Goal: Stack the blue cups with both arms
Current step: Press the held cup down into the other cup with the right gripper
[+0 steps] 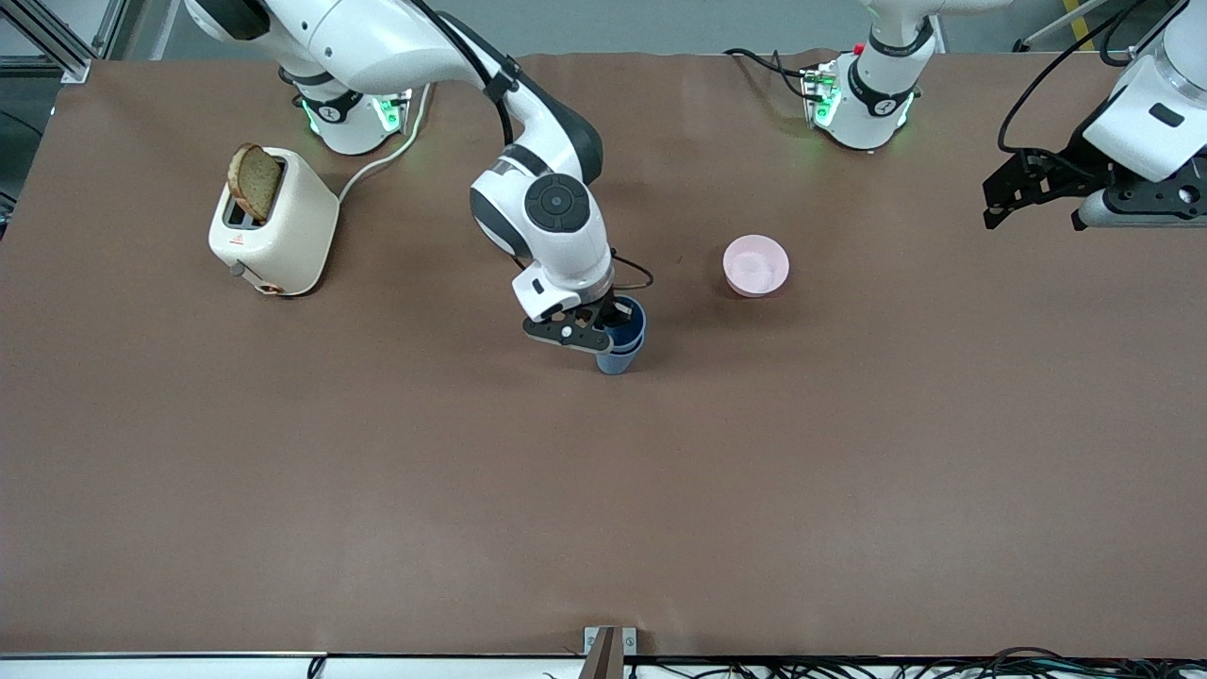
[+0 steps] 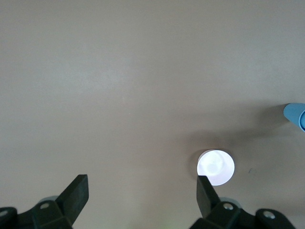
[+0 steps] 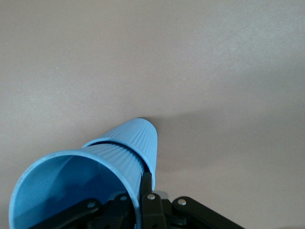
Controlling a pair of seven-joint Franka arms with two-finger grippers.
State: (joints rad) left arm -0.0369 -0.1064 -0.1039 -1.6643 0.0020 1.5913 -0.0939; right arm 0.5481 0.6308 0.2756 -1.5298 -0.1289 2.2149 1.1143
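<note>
Two blue cups are nested near the middle of the table: the upper cup (image 1: 630,319) sits inside the lower cup (image 1: 617,361), whose base rests on the table. In the right wrist view the upper cup (image 3: 62,186) is inside the lower cup (image 3: 136,140). My right gripper (image 1: 603,327) is shut on the upper cup's rim, with one finger (image 3: 147,183) outside the wall and the other inside. My left gripper (image 1: 1001,200) is open and empty, held high over the left arm's end of the table, waiting; its fingertips (image 2: 78,188) show spread wide.
A pink bowl (image 1: 755,265) stands beside the cups toward the left arm's end; it also shows in the left wrist view (image 2: 217,167). A cream toaster (image 1: 275,236) with a slice of bread (image 1: 255,181) stands toward the right arm's end.
</note>
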